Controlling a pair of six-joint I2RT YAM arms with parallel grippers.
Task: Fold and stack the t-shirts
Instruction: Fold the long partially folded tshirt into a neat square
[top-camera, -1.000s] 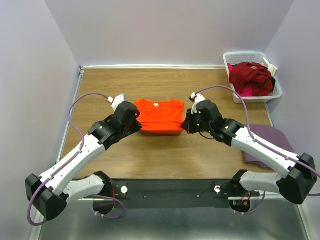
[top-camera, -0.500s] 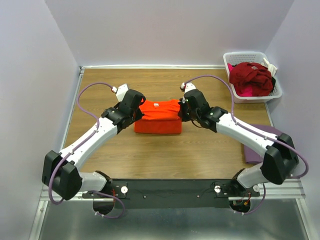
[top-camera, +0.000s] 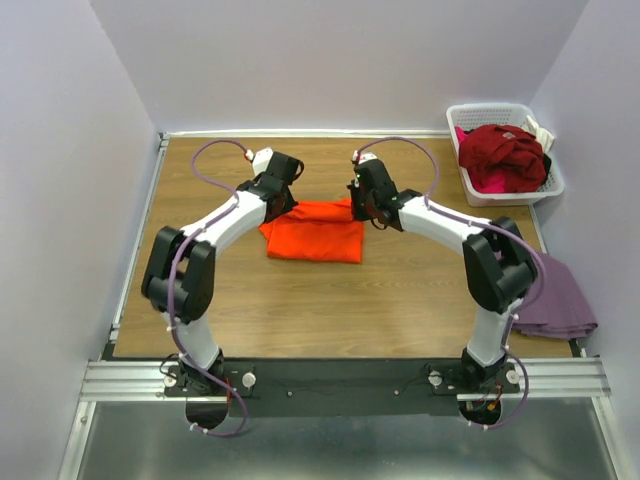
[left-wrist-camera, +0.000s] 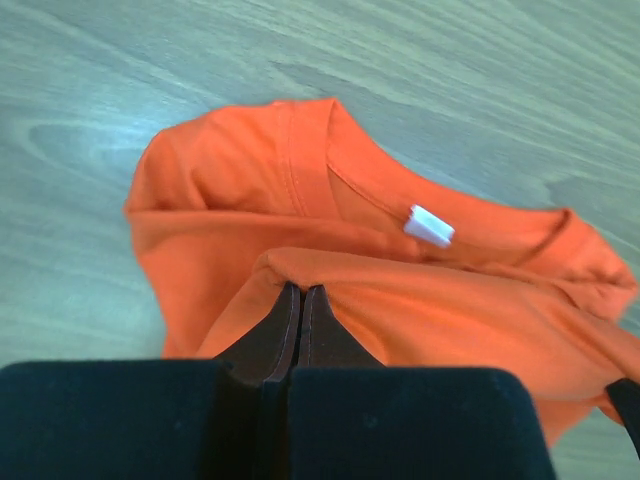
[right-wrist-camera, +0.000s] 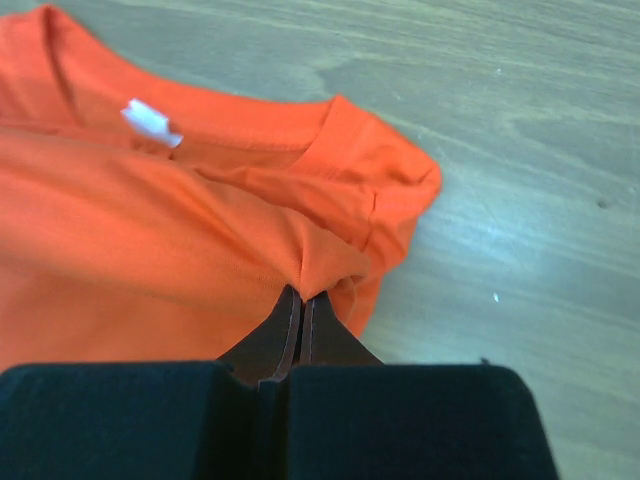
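Orange t-shirt (top-camera: 318, 235) lies folded over on the counter (top-camera: 300, 300), toward the back. Left jaws and right jaws are each pinched tight on its folded edge, one per side, with the white neck label (left-wrist-camera: 428, 224) showing between them.

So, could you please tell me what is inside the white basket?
A crumpled dark red t-shirt fills the white basket, with pink fabric peeking out beneath it and something pale behind. Whatever lies under the heap is covered.
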